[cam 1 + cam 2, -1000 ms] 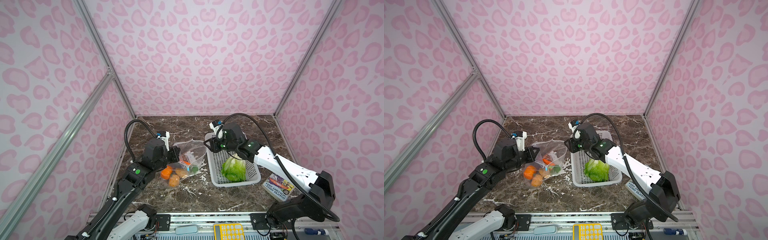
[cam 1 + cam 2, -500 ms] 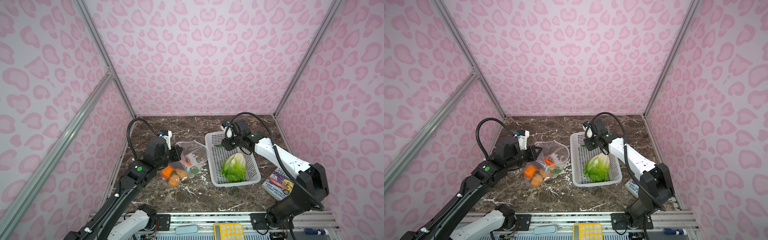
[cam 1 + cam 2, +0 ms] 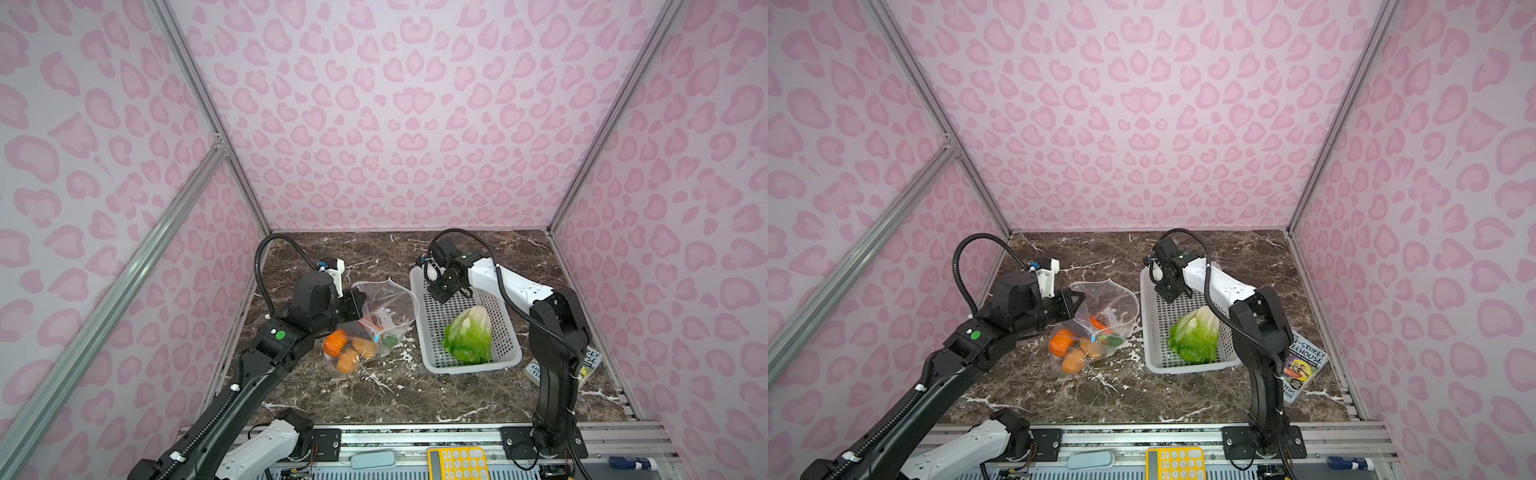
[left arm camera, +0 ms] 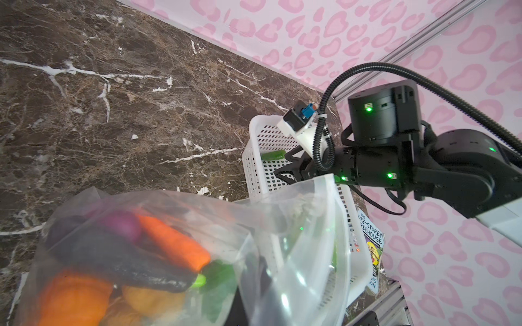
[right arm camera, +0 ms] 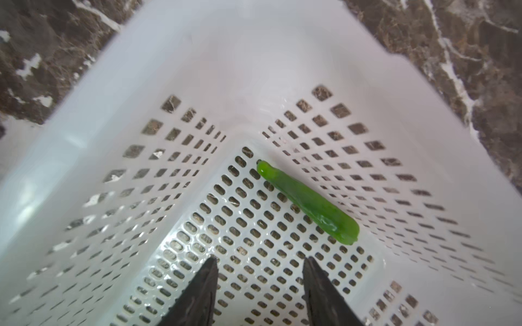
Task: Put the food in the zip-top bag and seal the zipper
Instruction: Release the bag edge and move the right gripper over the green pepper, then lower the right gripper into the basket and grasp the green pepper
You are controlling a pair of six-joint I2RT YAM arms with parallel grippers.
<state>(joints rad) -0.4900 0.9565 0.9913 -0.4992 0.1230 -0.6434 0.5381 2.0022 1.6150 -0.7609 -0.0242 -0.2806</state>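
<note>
My left fingers (image 3: 358,300) were clamped together on the mouth edge of the zip-top bag (image 3: 390,303), holding it agape toward the basket. The pumpkin (image 3: 335,343), carrot (image 4: 175,245), onion (image 4: 124,224) and potatoes (image 3: 363,347) lay inside it. My right fingers (image 5: 202,296) stood apart and empty over the far corner of the basket (image 3: 513,357), near a small green vegetable (image 5: 308,203); the cabbage (image 3: 468,334) lay at the basket's near end.

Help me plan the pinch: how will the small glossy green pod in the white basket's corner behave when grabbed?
The small glossy green pod looks shiny, so probably slippery. Its long rounded shape might roll along the white perforated basket wall it lies beside. Small, so likely light.
</note>
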